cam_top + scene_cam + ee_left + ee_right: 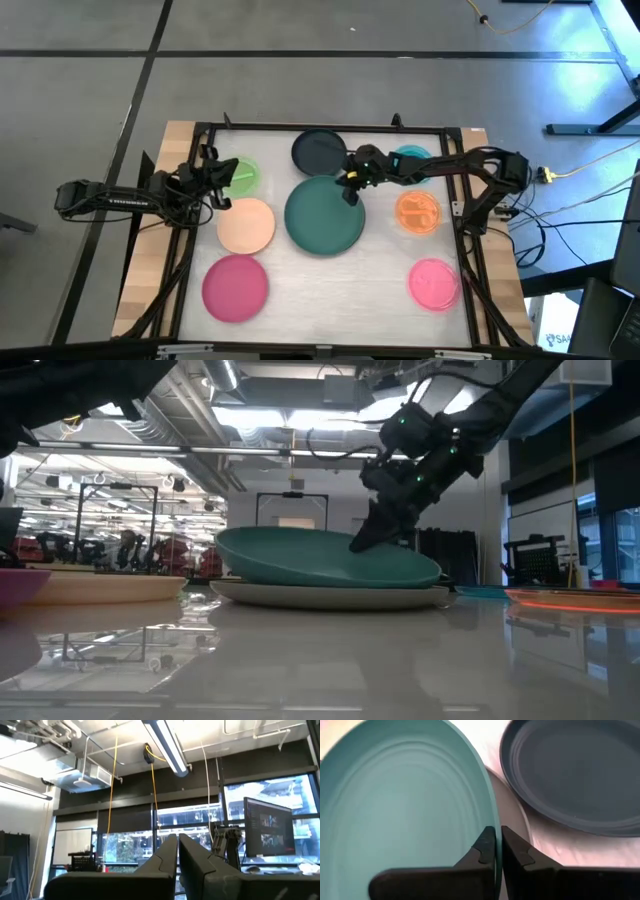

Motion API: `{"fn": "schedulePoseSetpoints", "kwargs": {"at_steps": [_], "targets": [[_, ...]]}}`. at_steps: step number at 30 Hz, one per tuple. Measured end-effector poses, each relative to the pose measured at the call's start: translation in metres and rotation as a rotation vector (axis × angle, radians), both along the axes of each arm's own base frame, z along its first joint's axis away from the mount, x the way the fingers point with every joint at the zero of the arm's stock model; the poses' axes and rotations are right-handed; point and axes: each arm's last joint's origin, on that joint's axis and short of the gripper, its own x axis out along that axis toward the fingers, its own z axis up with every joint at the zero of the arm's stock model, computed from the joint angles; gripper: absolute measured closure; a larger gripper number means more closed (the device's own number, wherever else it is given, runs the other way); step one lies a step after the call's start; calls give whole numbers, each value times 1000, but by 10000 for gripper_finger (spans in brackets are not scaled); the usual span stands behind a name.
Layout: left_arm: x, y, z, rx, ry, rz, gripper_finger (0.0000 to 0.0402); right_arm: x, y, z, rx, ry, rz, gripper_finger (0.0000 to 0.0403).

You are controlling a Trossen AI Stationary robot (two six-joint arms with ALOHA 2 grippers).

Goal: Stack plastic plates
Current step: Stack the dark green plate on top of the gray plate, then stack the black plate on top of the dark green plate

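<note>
The large dark green plate (320,220) (395,810) lies tilted on the grey plate (300,595) (512,815) at the table's middle. My right gripper (350,190) (365,543) (497,847) is shut on the green plate's far right rim. The black plate (318,150) (570,770) lies flat just beyond. My left gripper (222,185) (177,855) hovers shut beside the small green plate (243,175), its wrist view facing the room. The peach plate (246,225), magenta plate (235,288), teal plate (412,157), orange plate (418,212) and pink plate (433,282) lie flat on the table. My right gripper pinches the dark green plate's rim (490,820) at its far right side, one finger inside the dish and one outside. The fingers slant down from the right. The plate sits tilted, its right part (420,575) resting on the grey plate.
A black frame (320,128) borders the white table top. Free room lies on the near middle of the table, between the magenta and pink plates. Cables run off the right edge.
</note>
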Motion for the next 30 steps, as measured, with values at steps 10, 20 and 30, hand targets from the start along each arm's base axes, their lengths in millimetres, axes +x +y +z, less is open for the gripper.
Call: {"fn": "schedulePoseSetpoints", "kwargs": {"at_steps": [10,20,30], "targets": [[0,1,0,-11,4,25,391,6,-3,-20,-18,40,-32,391],[1,2,-2,-15,23,28,372,6,-3,-22,-66,56,4,270],[2,2,-4,-1,50,39,330,11,-11,24,-406,227,115,235]]}}
